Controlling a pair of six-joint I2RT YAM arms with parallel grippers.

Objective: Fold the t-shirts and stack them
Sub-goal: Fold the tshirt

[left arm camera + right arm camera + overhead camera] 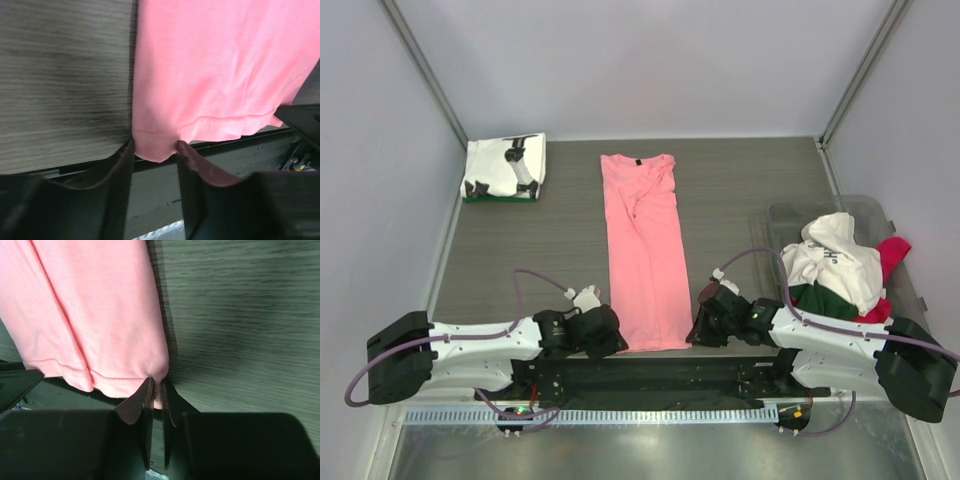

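Observation:
The salmon-pink t-shirt (642, 250) lies as a long narrow strip down the table's middle, collar at the far end, hem at the near edge. My left gripper (617, 340) is at its near left corner. In the left wrist view the gripper (155, 147) is partly open and closing, its fingers a small gap apart on either side of the hem corner of the shirt (215, 65). My right gripper (695, 333) is at the near right corner. In the right wrist view the gripper (157, 385) is shut on the hem of the shirt (95, 310).
A folded white tee with black print (505, 167) sits at the far left on a folded dark green one (500, 198). A clear bin (820, 208) at the right holds a heap of white, green and red shirts (840, 265). The dark base plate (650, 375) runs along the near edge.

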